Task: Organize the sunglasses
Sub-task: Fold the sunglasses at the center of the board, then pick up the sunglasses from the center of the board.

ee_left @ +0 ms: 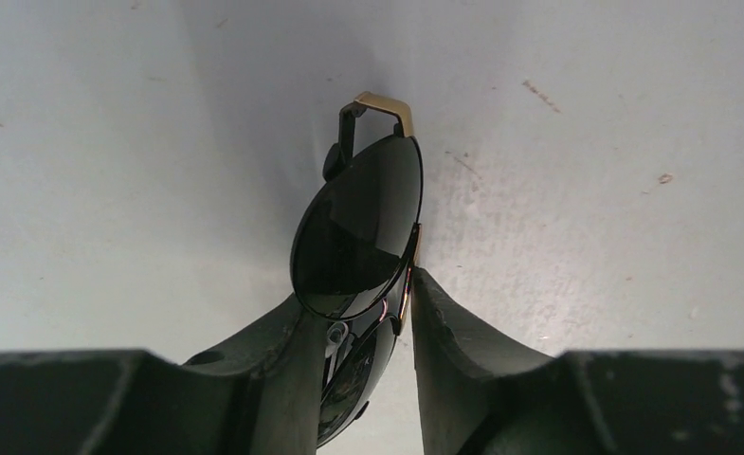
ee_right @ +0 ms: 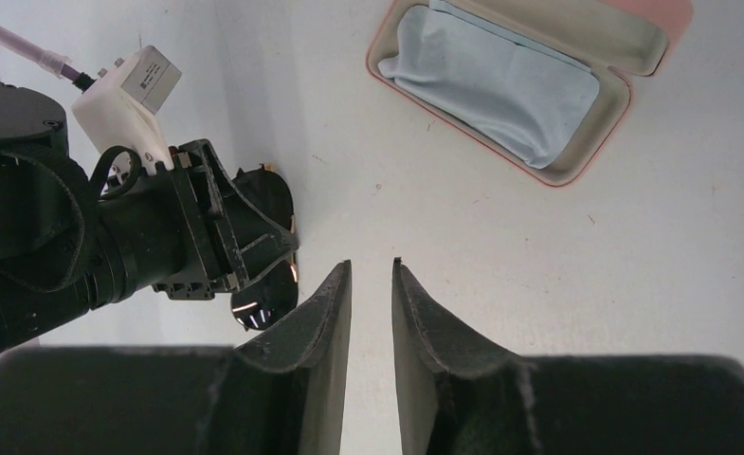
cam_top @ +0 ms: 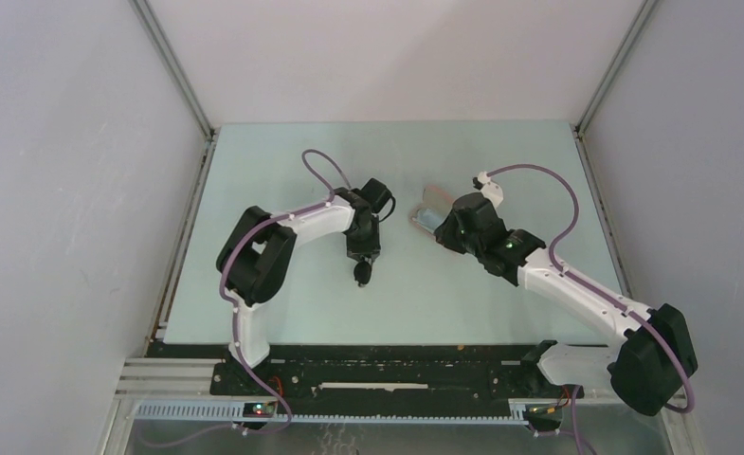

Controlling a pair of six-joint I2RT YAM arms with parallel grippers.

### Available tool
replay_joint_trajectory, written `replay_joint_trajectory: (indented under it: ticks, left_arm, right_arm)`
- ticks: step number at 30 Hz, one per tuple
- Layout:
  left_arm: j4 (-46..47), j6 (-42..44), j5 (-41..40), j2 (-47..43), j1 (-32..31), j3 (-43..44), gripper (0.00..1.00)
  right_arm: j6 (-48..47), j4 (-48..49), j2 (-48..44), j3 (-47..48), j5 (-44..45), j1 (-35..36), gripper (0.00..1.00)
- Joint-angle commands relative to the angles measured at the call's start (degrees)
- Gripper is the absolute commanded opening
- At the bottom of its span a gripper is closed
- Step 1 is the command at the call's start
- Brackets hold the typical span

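Sunglasses (ee_left: 358, 227) sit between the fingers (ee_left: 453, 351) of the left gripper (ee_left: 358, 289), on the near middle of the table (ee_left: 112, 190). Both fingers press against the frame, so this claw is clamped on the sunglasses. One dark lens sticks out past the fingertips, and the other lies down between them. A gold corner of the frame shows at the far end. Whether the sunglasses touch the table I cannot tell.

Farther back and to the right hangs the right gripper (ee_right: 372, 270). Its jaws stand a narrow gap apart, with nothing between them.

Just beyond it lies the pink case (ee_right: 624, 100), open, with a light blue cloth (ee_right: 491, 81) inside, well apart from the sunglasses.
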Motion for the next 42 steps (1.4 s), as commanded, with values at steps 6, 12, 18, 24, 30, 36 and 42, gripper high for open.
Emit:
replay_joint_trajectory:
  ticks: [6,12,18,24,30,36,42]
  left_arm:
    - [7.2,-4.2,9.5,-0.4,-1.0,-1.5,0.35]
    - [8.5,-5.3,12.9,-1.8,-1.0,-1.5,0.62]
    - [7.2,-4.5,12.6,-6.4,-0.5,-1.3,0.68]
    - [7.0,-4.8,14.0,-22.0,4.9,-7.8,0.67]
    - [6.1,-3.2,16.1,-35.2,16.6,-13.7,0.67]
    - [5.4,-2.6,15.7,-41.6,25.7,-18.3,0.66]
    - [5.1,-2.3,14.9,-44.4,28.2,-20.9,0.66]
  right_arm:
    - [-0.2,0.8,-2.6,-0.1,0.7,0.1,0.3]
    - [-0.2,0.1,-3.3,-0.1,0.8,0.2,0.31]
    - [0.0,-1.2,-2.8,-0.1,1.2,1.0,0.37]
    - [1.6,-3.5,0.9,1.5,3.5,4.7,0.53]
    - [1.0,-6.0,11.1,9.6,4.3,10.3,0.65]
    - [-1.9,-16.3,30.0,27.9,8.5,16.2,0.69]
    - [-3.8,-22.7,43.3,39.2,9.0,18.7,0.88]
